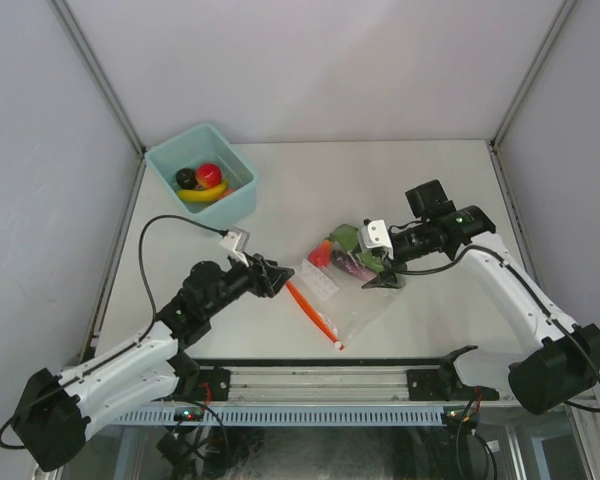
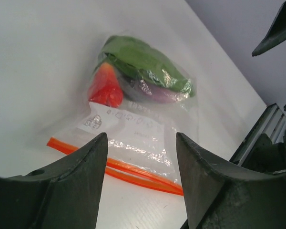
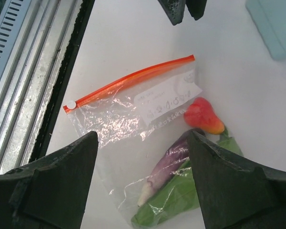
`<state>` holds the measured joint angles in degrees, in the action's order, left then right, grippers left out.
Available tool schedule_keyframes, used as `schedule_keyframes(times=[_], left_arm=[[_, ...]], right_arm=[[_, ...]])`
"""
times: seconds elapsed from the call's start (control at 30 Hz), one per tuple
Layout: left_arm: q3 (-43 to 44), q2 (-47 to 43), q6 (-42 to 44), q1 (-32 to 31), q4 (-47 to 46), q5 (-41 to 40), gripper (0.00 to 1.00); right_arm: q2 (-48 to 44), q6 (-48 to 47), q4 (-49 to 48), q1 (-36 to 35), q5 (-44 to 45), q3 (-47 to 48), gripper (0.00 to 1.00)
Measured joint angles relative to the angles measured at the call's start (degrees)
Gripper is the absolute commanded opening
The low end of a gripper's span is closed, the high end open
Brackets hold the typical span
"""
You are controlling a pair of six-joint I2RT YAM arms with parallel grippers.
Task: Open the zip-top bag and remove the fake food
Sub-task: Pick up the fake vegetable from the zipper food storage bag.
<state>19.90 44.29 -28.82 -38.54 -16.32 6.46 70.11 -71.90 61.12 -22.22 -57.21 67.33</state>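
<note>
The clear zip-top bag [image 1: 365, 305] lies flat mid-table, its orange-red zip strip [image 1: 315, 315] toward the near left. Inside it is fake food: a red-orange piece [image 3: 202, 117], a purple eggplant [image 3: 169, 164] and a green leafy piece [image 3: 181, 202]. My left gripper [image 1: 280, 280] hovers open just left of the strip. In the left wrist view the strip [image 2: 128, 169] runs across beyond its gripper [image 2: 140, 143], with nothing held. My right gripper [image 1: 382, 280] stands open above the bag's far right part, and its gripper [image 3: 142, 143] straddles the bag without gripping it.
A light teal bin [image 1: 170, 150] at the back left holds a yellow banana [image 1: 202, 195], a red apple [image 1: 210, 174] and a dark round piece [image 1: 186, 178]. A metal rail [image 1: 320, 375] runs along the near edge. Grey walls enclose the table.
</note>
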Motion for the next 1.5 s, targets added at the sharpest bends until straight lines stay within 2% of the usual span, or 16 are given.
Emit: schedule_keyframes(times=[0.33,0.63,1.13,1.5], left_arm=[[-0.9,11.4,-0.4,-5.2,-3.5,-3.5,0.47],[-1.1,18.2,-1.2,-6.1,-6.4,-3.5,0.42],[-1.7,19.8,-3.1,-6.9,-8.9,-4.8,0.37],[-3.4,19.3,-3.6,-7.0,-9.0,-4.7,0.35]], right_arm=[[0.9,0.5,-3.7,1.0,2.6,-5.8,0.76],[1.0,0.7,-6.3,3.3,4.3,-8.9,0.75],[2.0,-0.5,-7.0,4.6,6.6,-9.0,0.75],[2.0,-10.0,-3.6,4.6,9.1,-9.0,0.77]])
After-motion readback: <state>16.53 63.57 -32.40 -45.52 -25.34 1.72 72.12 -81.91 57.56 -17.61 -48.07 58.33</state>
